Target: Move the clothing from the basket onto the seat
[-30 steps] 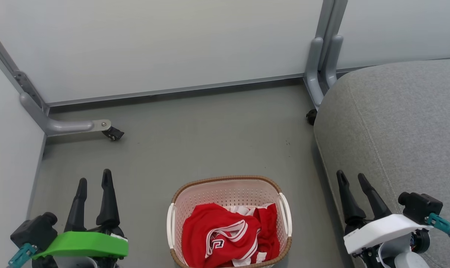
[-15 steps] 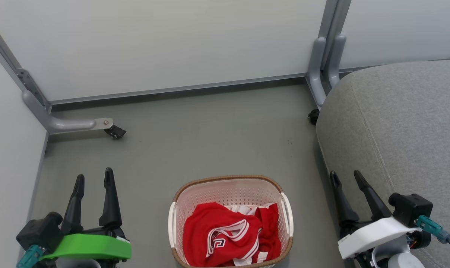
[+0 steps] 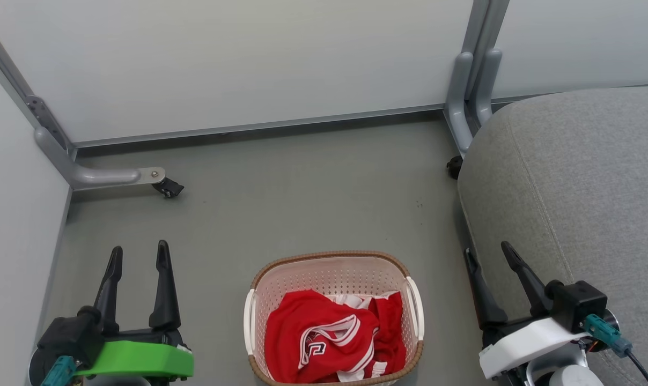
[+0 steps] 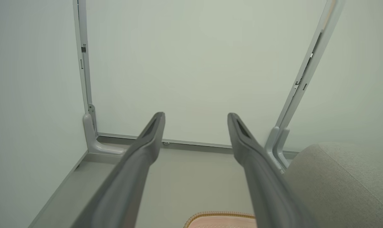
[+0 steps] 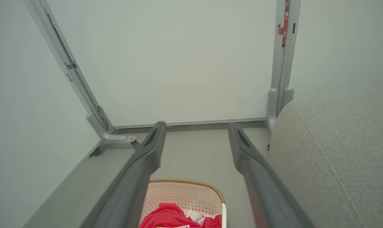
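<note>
The cream basket [image 3: 329, 271] with a brown woven rim stands on the grey floor at the bottom middle of the head view. Crumpled red clothing [image 3: 324, 338] with white striped trim fills its lower half; lettering shows on one fold. The grey seat [image 3: 576, 177] rises to the right of the basket. My left gripper [image 3: 140, 251] stands open over the floor left of the basket, nothing between its fingers. On the basket's right, beside the seat's edge, my right gripper [image 3: 487, 252] is open and empty too. The right wrist view shows the basket [image 5: 191, 193], the clothing [image 5: 175, 218] and the seat [image 5: 334, 152].
Pale partition panels [image 3: 249, 59] close off the back and left. Their grey metal feet with black castors [image 3: 166, 187] stand on the floor at back left, and another castor [image 3: 454, 166] sits by the seat's far corner. Bare grey floor [image 3: 302, 187] lies beyond the basket.
The head view has shifted slightly. Both grippers have turned a little, and their fingers are still wide apart. The basket and clothing have not moved.
</note>
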Robot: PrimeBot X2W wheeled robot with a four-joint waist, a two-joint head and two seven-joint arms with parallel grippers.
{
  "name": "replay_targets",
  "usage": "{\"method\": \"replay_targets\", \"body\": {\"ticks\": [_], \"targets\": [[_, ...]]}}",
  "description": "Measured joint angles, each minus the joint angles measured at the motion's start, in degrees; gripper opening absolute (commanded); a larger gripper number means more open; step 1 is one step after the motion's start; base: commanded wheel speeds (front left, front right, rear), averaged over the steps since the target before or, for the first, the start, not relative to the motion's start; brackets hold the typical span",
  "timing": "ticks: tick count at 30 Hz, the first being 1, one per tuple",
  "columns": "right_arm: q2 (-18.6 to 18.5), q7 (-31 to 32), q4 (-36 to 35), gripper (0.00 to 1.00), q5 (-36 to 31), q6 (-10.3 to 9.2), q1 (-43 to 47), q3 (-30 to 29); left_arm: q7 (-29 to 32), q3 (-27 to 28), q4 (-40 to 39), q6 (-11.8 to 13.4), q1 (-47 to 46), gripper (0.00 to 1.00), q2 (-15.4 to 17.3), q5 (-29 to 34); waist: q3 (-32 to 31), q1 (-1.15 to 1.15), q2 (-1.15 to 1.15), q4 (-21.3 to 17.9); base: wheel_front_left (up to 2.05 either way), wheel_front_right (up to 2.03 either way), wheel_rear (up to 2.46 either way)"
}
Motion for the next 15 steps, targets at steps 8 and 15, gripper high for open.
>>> {"method": "replay_targets", "body": {"ticks": [8,15], "targets": [[0.0,-1.0,-0.4,1.0,-4.0,0.0,0.1,0.4,-1.0,-0.4,-0.8,0.0,0.4,1.0,0.0,4.1,0.1,0.0,0.0,0.2,0.0,0.0,0.0],[-0.1,-1.8,-0.7,1.0,-7.3,0.0,0.3,0.6,-1.7,-1.1,-1.4,0.0,0.5,1.0,0.0,7.5,0.2,0.0,0.0,0.6,0.0,0.0,0.0]]}}
